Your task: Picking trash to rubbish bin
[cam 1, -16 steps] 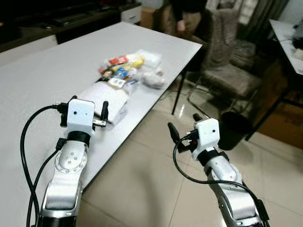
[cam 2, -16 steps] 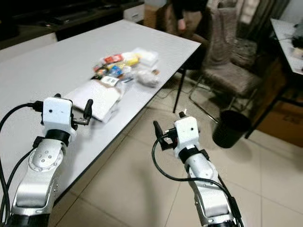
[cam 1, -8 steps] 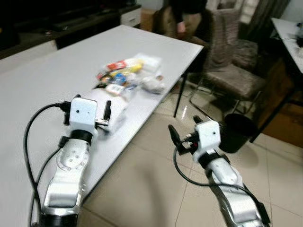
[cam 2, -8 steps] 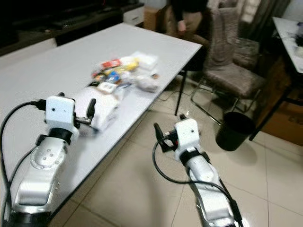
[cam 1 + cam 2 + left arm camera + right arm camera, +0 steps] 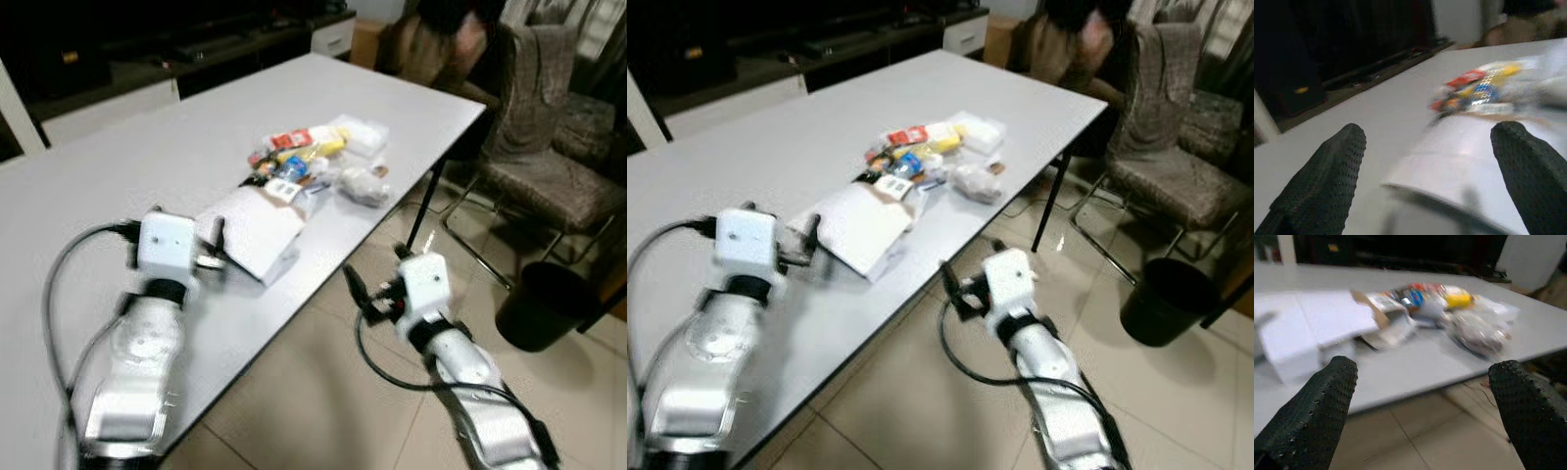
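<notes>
**A:** From the head cameras, what should the approach look like?

**B:** The trash pile (image 5: 318, 162) lies near the table's (image 5: 118, 186) long edge on the robot's right, toward the far corner. A flat white box (image 5: 257, 230) sits at its near end, also close to that edge. The left gripper (image 5: 201, 257) hovers over the table just short of the box, fingers spread wide and empty. I'd judge the box the first pick: come in low along the table, straddle the raised near flap, then close.

**A:** And the other arm?

**B:** The right gripper (image 5: 958, 290) is off the table, above the floor beside that same edge, also wide and holding nothing. The rubbish bin (image 5: 1164, 301) stands on the floor, well apart from the table, beyond the right arm.

**A:** Left wrist view?

**B:** Both fingers (image 5: 1322, 176) frame the box's near corner, with the coloured wrappers (image 5: 1476, 88) behind it. The box looks light, so a push could slide it into the pile.

**A:** Right wrist view?

**B:** It looks across the table edge at the box, the wrappers and a crumpled clear bag (image 5: 1481, 330).

**A:** Obstacles?

**B:** A chair (image 5: 549, 157) stands between the table's far corner and the bin, and a person stands beyond it. The table leg (image 5: 428, 206) is also on the carrying route.
</notes>
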Robot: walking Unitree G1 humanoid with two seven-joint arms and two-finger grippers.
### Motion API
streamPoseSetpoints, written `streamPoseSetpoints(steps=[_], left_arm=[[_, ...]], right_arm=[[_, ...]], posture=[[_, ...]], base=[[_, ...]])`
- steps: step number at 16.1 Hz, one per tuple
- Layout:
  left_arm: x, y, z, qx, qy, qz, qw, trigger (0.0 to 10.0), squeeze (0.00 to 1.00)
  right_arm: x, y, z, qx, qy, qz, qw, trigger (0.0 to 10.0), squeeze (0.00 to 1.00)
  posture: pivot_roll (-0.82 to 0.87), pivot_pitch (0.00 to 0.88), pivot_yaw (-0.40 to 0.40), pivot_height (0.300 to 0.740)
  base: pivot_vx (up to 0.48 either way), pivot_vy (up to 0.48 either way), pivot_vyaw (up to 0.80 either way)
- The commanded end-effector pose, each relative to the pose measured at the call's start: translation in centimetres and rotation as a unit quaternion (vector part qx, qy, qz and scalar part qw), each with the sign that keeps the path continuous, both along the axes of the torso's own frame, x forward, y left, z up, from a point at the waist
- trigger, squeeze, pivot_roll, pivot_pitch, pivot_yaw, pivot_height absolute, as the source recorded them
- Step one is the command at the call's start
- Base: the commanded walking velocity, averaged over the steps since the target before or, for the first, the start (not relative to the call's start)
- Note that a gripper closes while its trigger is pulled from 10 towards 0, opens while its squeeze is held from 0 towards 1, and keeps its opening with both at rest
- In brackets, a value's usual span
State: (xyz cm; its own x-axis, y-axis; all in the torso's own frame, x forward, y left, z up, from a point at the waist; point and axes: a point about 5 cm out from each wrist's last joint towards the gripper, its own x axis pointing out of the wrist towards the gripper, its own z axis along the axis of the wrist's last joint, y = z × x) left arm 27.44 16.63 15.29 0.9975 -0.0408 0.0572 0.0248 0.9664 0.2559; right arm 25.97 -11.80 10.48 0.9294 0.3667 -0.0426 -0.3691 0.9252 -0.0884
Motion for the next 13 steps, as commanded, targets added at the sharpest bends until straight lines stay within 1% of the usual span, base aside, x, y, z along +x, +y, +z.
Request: streamPoseSetpoints(steps=[1, 2, 3, 4, 5, 6, 7, 8, 9, 10, 11, 12, 13], left_arm=[[-0.1, 0.4, 0.4, 0.006, -0.005, 0.004, 1.000, 10.0, 0.00], [-0.1, 0.4, 0.3, 0.005, -0.004, 0.004, 1.000, 10.0, 0.00], [-0.1, 0.5, 0.3, -0.008, -0.001, 0.006, 1.000, 10.0, 0.00], [-0.1, 0.6, 0.0, -0.016, 0.016, 0.007, 1.000, 10.0, 0.00], [-0.1, 0.5, -0.3, -0.041, 0.028, -0.005, 0.999, 10.0, 0.00], [-0.2, 0.4, -0.2, -0.077, 0.023, -0.012, 0.997, 10.0, 0.15], [-0.2, 0.5, -0.7, -0.135, 0.050, -0.008, 0.989, 10.0, 1.00], [-0.1, 0.5, -0.9, -0.155, 0.062, -0.012, 0.986, 10.0, 1.00], [0.1, 0.4, -1.4, -0.203, 0.089, -0.019, 0.975, 10.0, 1.00], [0.2, 0.6, -1.4, -0.225, 0.089, -0.013, 0.970, 10.0, 1.00], [0.4, 0.6, -1.4, -0.278, 0.093, -0.018, 0.956, 10.0, 1.00], [0.5, 0.4, -1.4, -0.301, 0.098, -0.026, 0.948, 10.0, 1.00], [0.7, 0.0, -1.6, -0.342, 0.107, -0.042, 0.932, 10.0, 1.00]], right_arm=[[0.3, -0.1, 0.4, 0.006, -0.003, -0.006, 1.000, 10.0, 0.00], [0.3, 0.0, 0.3, 0.005, -0.003, -0.005, 1.000, 10.0, 0.00], [0.2, 0.0, 0.3, 0.005, -0.003, -0.004, 1.000, 10.0, 0.00], [0.1, 0.0, 0.2, 0.004, -0.002, -0.003, 1.000, 10.0, 0.00], [0.0, 0.0, 0.3, 0.005, -0.003, -0.002, 1.000, 10.0, 0.00], [0.0, 0.0, 0.3, 0.007, -0.003, -0.002, 1.000, 10.0, 0.00], [0.0, 0.0, 0.3, 0.007, -0.004, -0.001, 1.000, 10.0, 0.00], [0.1, -0.1, 0.3, 0.006, -0.004, -0.001, 1.000, 10.0, 0.00], [0.2, -0.3, 0.3, 0.007, -0.004, -0.005, 1.000, 10.0, 0.00], [0.2, -0.4, 0.3, 0.005, -0.004, -0.006, 1.000, 10.0, 0.00], [0.2, -0.4, 0.3, 0.004, -0.003, -0.004, 1.000, 10.0, 0.00], [0.2, -0.4, 0.3, 0.003, -0.003, -0.002, 1.000, 10.0, 0.00], [0.1, -0.3, 0.2, 0.005, 0.002, 0.005, 1.000, 10.0, 0.00]], posture=[[-0.05, 0.000, -0.048, 0.740], [-0.05, 0.000, -0.048, 0.740], [-0.04, 0.000, -0.048, 0.740], [-0.05, 0.000, -0.049, 0.740], [-0.05, 0.000, -0.048, 0.740], [-0.05, 0.000, -0.048, 0.740], [-0.05, 0.000, -0.043, 0.740], [-0.05, 0.000, -0.043, 0.740], [-0.05, 0.000, -0.047, 0.740], [-0.06, 0.000, -0.050, 0.740], [-0.05, 0.000, -0.056, 0.740], [-0.05, 0.000, -0.056, 0.740], [-0.06, 0.000, -0.063, 0.740]], base=[[0.311, 0.000, 0.00], [0.307, 0.000, 0.00], [0.000, 0.000, 0.00], [0.000, 0.000, 0.00], [0.000, 0.000, 0.00], [0.000, 0.000, 0.00], [0.000, 0.000, 0.00], [0.000, 0.000, 0.00], [0.000, 0.000, 0.00], [0.000, 0.000, 0.00], [0.000, 0.000, 0.00], [0.000, 0.000, 0.00], [0.000, 0.000, 0.00]])
